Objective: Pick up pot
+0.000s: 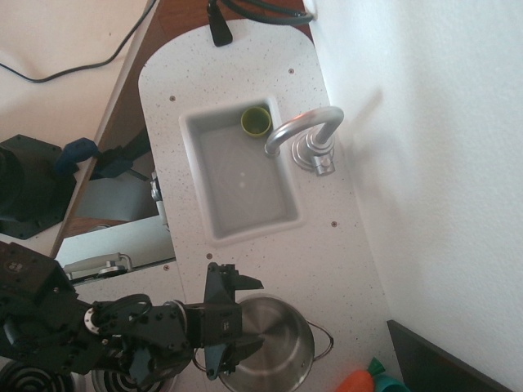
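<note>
The pot (282, 347) is a round shiny steel pot standing on the speckled counter at the bottom centre; one wire loop handle (325, 339) shows on its right side. My black gripper (260, 317) reaches in from the left at the pot's left rim. It is open: one finger (243, 282) lies just outside the rim on the far side, the other finger (241, 353) lies over the pot's inside. The pot's left handle is hidden under the gripper.
A white sink (282, 214) sits mid-counter with a small olive-green cup (256, 121) in its far corner and a silver faucet (306, 131) beside it. An orange toy carrot (355, 381) lies right of the pot. Stove burners (24, 380) are at bottom left. A white wall runs along the right.
</note>
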Robot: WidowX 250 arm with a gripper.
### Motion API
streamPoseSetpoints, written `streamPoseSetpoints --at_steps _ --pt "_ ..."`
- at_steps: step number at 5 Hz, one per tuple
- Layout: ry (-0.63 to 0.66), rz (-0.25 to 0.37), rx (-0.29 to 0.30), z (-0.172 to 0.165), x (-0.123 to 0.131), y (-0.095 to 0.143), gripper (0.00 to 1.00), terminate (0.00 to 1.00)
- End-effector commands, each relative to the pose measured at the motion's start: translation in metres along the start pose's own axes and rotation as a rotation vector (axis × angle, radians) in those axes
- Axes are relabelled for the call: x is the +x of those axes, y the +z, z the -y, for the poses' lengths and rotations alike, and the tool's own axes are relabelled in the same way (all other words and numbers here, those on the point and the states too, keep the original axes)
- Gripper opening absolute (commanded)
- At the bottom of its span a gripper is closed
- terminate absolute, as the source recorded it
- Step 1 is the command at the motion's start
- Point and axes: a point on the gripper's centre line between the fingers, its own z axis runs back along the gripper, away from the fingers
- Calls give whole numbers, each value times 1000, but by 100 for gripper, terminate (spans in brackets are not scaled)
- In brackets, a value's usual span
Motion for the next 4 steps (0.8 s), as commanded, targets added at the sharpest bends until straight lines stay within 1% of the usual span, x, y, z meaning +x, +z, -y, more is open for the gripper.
streamPoseSetpoints --at_steps 1,3,4 --pt "0 0 0 0 0 0 100 0" --pt "129 -167 -12 -13 -29 -28 100 0" --pt "180 -224 -24 -15 -41 -39 100 0"
